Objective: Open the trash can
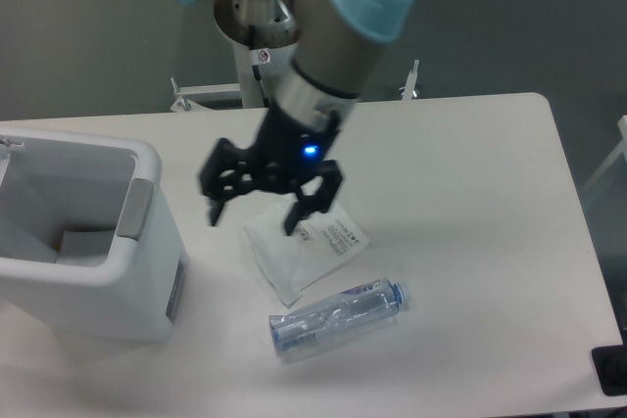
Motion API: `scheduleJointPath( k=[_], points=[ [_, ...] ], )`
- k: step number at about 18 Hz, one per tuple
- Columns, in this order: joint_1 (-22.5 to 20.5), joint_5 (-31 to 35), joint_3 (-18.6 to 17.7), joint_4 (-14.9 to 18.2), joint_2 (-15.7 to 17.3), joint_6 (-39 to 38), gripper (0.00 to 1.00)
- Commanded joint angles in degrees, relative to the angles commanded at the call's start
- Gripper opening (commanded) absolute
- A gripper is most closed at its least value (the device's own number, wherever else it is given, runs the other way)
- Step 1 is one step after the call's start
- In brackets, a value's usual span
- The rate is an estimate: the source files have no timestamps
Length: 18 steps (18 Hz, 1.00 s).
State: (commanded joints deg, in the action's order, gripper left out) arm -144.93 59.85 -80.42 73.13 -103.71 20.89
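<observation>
The trash can (108,296) is a large white boxy bin at the table's left edge. Its top stands open and I see down into it, where a pale object (83,242) lies. The grey push tab (136,209) sits on its right rim. The lid is not clearly visible; it may be out of frame at the left. My gripper (253,222) hangs to the right of the can, above the table, with its two black fingers (213,210) spread open and empty. It does not touch the can.
A white plastic pouch (304,247) lies flat just under and right of the gripper. A clear plastic bottle (338,318) lies on its side in front of it. A dark object (612,369) sits on the table's front right corner.
</observation>
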Motion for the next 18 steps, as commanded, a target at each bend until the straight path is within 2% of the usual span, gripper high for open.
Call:
scheduleJointPath(
  k=[2,5,9,12,14,18],
  points=[
    [-2.5,4.5,-0.3,-2.6,-1.9,4.3,1.0],
    [-3.9,16.9,-1.0,-2.6,-2.8,11.6,1.0],
    [-5.9,25.5,-1.6,-3.8,-6.9,19.9,1.0],
    [-8.6,27.1,-1.8,-5.9,-8.6,23.6,1.0],
    [-11.2,27.2,-2.0,-6.2,-9.8,29.3,1.0],
    [-11.7,28.4,-4.2,-6.2,-8.8,40.1,1.0]
  ],
)
